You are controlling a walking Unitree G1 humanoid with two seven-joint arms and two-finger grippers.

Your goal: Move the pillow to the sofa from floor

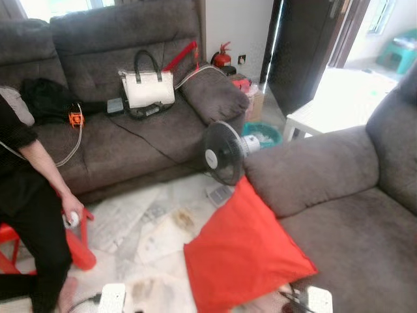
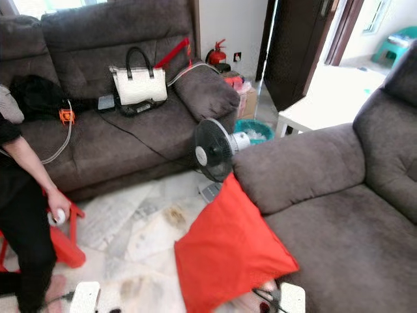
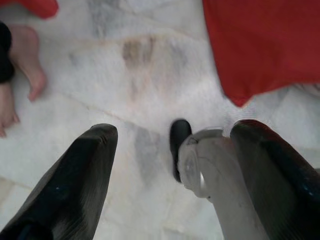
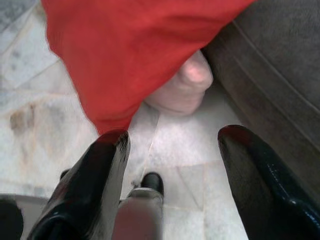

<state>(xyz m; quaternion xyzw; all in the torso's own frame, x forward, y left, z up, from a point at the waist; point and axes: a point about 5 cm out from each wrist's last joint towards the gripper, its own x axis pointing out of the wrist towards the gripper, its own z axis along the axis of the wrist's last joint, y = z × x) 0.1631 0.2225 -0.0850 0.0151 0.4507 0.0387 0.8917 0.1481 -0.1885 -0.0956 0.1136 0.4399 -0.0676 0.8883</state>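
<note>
You get bright daylight in both eye views — it pours in through the doorway (image 1: 352,72) on the right and burns the floor beyond it to near white, glaring off the white table (image 2: 313,111). A window (image 1: 58,6) at the top left is blown out too. The sofa (image 1: 130,143) stays mid-toned and readable. Detail is soft throughout, and the person (image 1: 26,195) at the left edge is smeared. In your wrist views the floor (image 3: 150,90) is evenly lit and hazy; the black fingers (image 3: 75,185) close to the lens are out of focus, with a pale sheen on the right hand's fingers (image 4: 260,185). The pillow (image 4: 135,55) reads as flat, saturated red — its edges blurred.
</note>
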